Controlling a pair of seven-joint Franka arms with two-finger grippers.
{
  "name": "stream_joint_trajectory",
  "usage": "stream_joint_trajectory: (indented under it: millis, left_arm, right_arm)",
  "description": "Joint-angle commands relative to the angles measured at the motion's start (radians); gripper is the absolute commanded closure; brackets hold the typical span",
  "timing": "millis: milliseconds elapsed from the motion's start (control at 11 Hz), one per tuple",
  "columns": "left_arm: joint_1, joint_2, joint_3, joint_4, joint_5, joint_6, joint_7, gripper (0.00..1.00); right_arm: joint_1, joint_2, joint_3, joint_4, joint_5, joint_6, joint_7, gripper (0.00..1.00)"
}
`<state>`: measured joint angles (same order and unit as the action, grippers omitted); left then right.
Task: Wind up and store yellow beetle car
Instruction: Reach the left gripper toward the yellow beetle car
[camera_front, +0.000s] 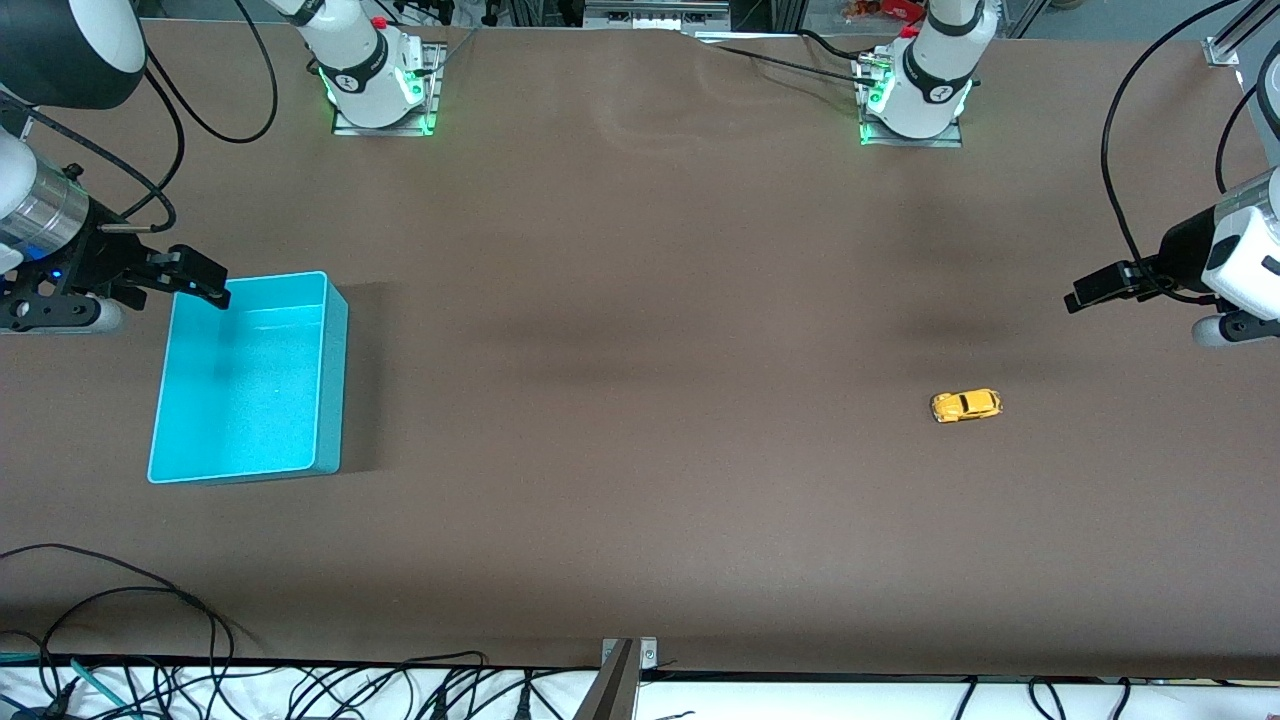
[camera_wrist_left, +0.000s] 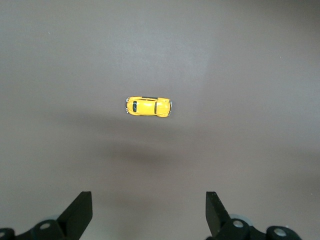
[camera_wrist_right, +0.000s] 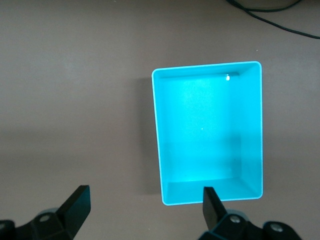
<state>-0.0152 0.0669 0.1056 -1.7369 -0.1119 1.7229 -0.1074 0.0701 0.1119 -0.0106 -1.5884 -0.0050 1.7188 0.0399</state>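
The yellow beetle car (camera_front: 966, 405) sits on its wheels on the brown table (camera_front: 640, 480), toward the left arm's end and apart from everything else. The left gripper (camera_front: 1085, 292) hangs in the air near that end's edge, its fingers (camera_wrist_left: 80, 212) spread wide and holding nothing. The turquoise bin (camera_front: 330, 370) stands toward the right arm's end of the table. The right gripper (camera_front: 195, 280) hovers over the bin's corner, its fingers (camera_wrist_right: 77, 202) also apart and holding nothing.
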Motion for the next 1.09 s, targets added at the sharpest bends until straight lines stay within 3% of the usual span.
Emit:
stream_joint_trajectory:
  millis: [0, 636, 818, 1000]
  left_arm:
    - [-0.002, 0.027, 0.005, 0.048, 0.02, 0.0, 0.005, 0.0]
    - [0.038, 0.056, 0.014, 0.08, 0.029, 0.0, 0.018, 0.0]
    - [0.024, 0.042, -0.006, 0.079, 0.134, -0.003, 0.002, 0.0]
    - [0.023, 0.041, -0.029, 0.079, 0.162, -0.031, 0.0, 0.0]
  right_arm:
    - [0.0, 0.0, 0.0, 0.016, -0.001, -0.018, 0.009, 0.0]
    - [0.0, 0.003, 0.0, 0.019, -0.003, -0.016, -0.003, 0.0]
    - [0.0, 0.002, 0.001, 0.019, -0.004, -0.015, -0.003, 0.0]
    - [0.0, 0.002, 0.001, 0.019, -0.006, -0.015, -0.002, 0.0]
